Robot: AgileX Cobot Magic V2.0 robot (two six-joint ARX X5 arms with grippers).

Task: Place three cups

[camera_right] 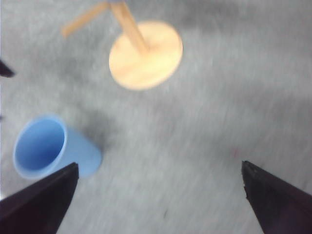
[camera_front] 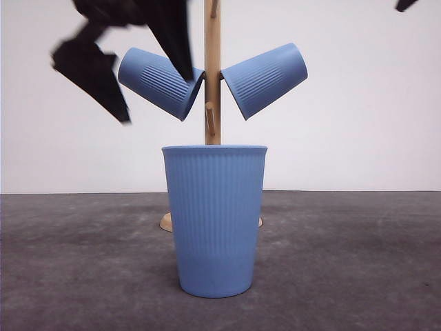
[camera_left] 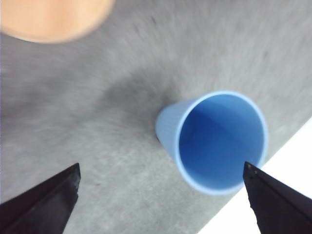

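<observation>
A plain white wall stands behind a dark grey mat (camera_front: 358,276); on it rises a wooden cup tree (camera_front: 212,69) with a round base (camera_right: 145,54).

Two cups already hang mouth-down and tilted on its pegs: the left hung cup (camera_front: 160,81) and the right hung cup (camera_front: 265,79), one on each side of the post. The third cup (camera_front: 215,219) stands upright on the mat in front of the tree, mouth up, its long axis vertical.

My left gripper (camera_left: 161,200) has its jaws spread wide and holds nothing. In the left wrist view the standing cup (camera_left: 214,141) lies below and ahead of the jaws, offset toward one finger rather than centred in the gap. In the front view this arm (camera_front: 124,48) sits high, just beside the left hung cup.

My right gripper (camera_right: 158,200) is likewise open and empty; the same cup (camera_right: 48,146) lies well off to the side of its jaws, beyond one finger.

I judge the left arm the nearer. The coming move would call for descending and re-centring so the vertical cup wall falls between the jaws. All views are motion-blurred, so fine alignment is uncertain.
</observation>
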